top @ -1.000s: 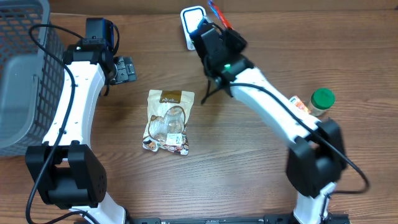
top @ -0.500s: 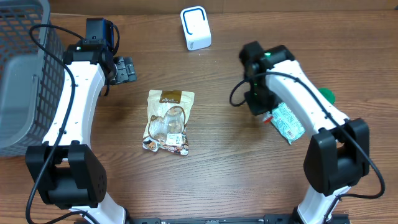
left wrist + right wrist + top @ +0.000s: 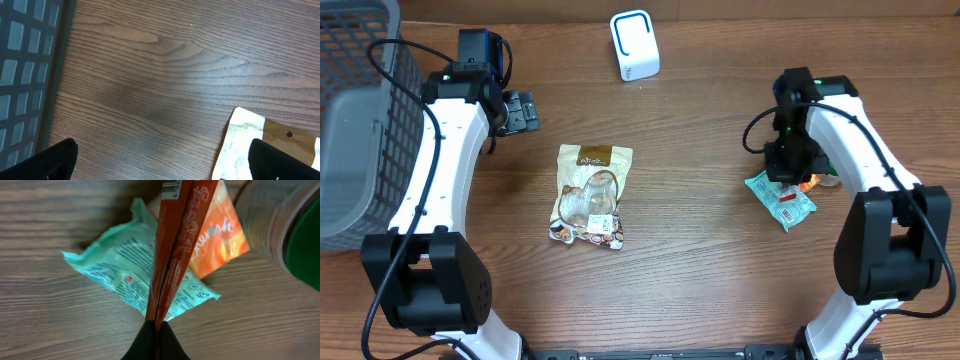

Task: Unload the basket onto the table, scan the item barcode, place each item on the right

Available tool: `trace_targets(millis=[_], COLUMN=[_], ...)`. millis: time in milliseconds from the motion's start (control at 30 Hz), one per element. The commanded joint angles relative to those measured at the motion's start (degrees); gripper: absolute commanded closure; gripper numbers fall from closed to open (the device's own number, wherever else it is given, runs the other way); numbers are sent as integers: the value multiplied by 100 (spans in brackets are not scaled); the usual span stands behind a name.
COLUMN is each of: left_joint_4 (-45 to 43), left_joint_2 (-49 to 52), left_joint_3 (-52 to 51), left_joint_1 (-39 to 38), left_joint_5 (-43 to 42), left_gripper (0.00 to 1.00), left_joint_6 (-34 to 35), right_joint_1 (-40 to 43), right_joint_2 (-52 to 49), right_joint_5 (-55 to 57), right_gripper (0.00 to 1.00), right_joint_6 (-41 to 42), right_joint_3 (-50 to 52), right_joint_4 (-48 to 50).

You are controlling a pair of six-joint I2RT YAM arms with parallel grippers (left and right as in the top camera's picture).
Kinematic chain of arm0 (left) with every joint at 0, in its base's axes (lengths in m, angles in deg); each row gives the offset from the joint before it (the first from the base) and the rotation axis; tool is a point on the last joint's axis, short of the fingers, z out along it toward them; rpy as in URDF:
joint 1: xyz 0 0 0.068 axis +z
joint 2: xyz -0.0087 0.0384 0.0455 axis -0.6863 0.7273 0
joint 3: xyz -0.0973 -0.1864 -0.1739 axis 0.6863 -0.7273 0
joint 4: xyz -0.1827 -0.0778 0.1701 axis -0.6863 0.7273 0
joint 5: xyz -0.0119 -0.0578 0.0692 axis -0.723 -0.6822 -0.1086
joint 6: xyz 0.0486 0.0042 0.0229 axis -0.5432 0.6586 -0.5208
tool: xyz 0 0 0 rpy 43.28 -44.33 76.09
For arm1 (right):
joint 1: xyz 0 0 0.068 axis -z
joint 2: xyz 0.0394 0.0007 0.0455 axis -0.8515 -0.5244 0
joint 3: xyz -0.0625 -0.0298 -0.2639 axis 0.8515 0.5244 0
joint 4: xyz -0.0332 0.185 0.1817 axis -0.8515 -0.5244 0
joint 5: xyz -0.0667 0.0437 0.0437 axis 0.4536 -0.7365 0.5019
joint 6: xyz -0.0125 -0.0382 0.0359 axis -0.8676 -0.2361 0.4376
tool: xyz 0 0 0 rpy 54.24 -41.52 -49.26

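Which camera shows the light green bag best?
The right wrist view: the light green bag fills the middle, print visible, though a red packet held by the right end effector crosses it. Overhead shows it small, partly under the arm. The left wrist view misses it.

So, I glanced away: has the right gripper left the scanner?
Yes. The right gripper has swung from the scanner rightward and toward the near edge, now over the teal packet.
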Motion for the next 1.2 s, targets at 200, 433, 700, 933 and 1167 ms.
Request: trace_targets(millis=[200, 433, 700, 933, 1167], left_joint_4=[-11, -11, -11, -11, -11], left_joint_2=[28, 28, 28, 28, 28], left_joint_3=[57, 57, 57, 57, 57], left_joint_1=[22, 20, 22, 22, 22], left_joint_5=[61, 61, 61, 61, 61], left_gripper=[0, 0, 0, 0, 0], left_joint_6=[57, 57, 57, 57, 57], right_joint_1=[7, 4, -243, -951, -2218], right_joint_2=[17, 17, 17, 17, 9], right_joint_5=[-74, 11, -1838, -2455, -1967], right_gripper=[87, 43, 43, 41, 39], right_joint_6=[63, 162, 791, 1563, 2581], right_joint_3=[170, 485, 485, 485, 485], right_joint_4=[17, 321, 1246, 2074, 3209])
